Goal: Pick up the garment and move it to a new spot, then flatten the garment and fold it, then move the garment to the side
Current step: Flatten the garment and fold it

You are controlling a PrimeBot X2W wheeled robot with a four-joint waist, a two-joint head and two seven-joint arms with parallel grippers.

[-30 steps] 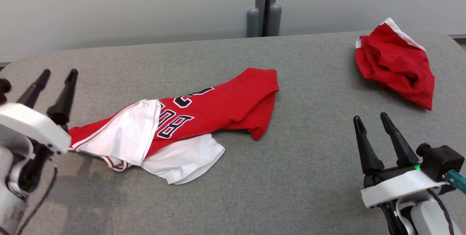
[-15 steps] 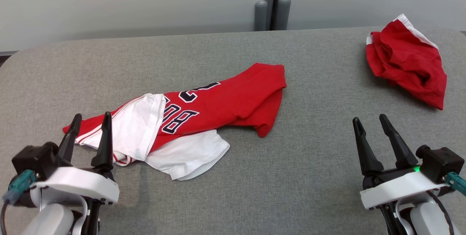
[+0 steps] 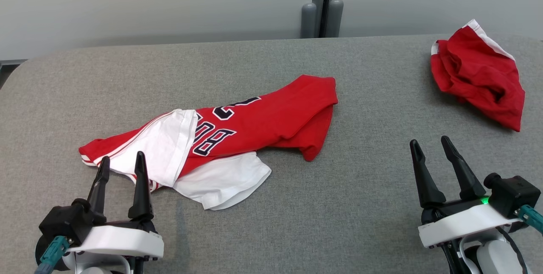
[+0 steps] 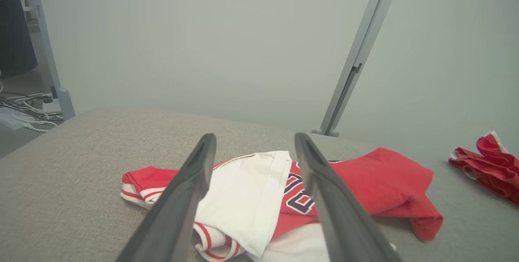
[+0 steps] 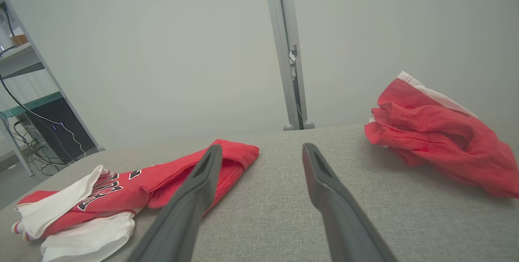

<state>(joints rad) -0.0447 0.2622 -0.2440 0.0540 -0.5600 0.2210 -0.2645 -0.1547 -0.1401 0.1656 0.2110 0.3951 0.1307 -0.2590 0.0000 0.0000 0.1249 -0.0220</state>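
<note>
The red-and-white jersey (image 3: 254, 125) lies crumpled on the table (image 3: 360, 206), nearer its left edge; it looks soft, light and floppy, so pinch its striped hem. The left gripper (image 3: 122, 157) and right gripper (image 3: 429, 140) both gape, empty

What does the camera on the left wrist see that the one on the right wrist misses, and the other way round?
Left wrist view, of the two: the left gripper, jaws apart, aimed at the white end of the jersey, and loose cables on the floor.
Right wrist view, of the two: the right gripper, jaws apart, aimed at bare table between the two garments, and a shelf unit off to the side.
Both: the jersey, the crumpled red garment, the grey table and the wall post.
</note>
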